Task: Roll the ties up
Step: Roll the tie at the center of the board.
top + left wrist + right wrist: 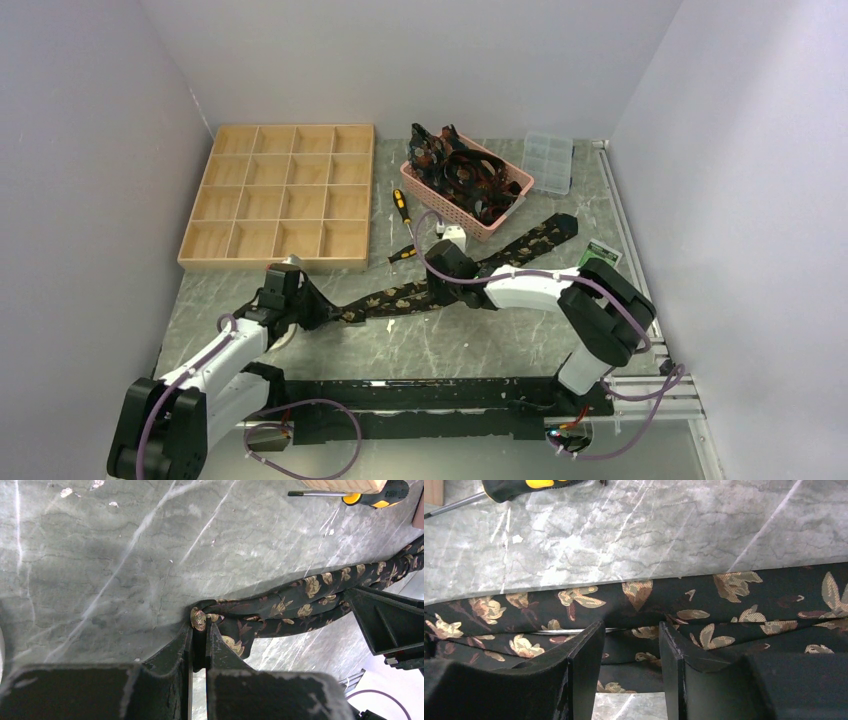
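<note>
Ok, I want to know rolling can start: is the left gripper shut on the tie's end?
Yes, the left wrist view shows the left gripper closed on the bunched end of the tie.

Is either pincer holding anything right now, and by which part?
The left pincer is shut on the tie, pinching its bunched end. The right pincer stands open over the tie's middle stretch and appears to grip nothing.

One black tie (400,298) with tan-gold flowers lay stretched diagonally from centre-left toward the upper right, its left end apparently folded over itself. More dark ties (465,172) sat tangled in a heap at upper centre.
</note>
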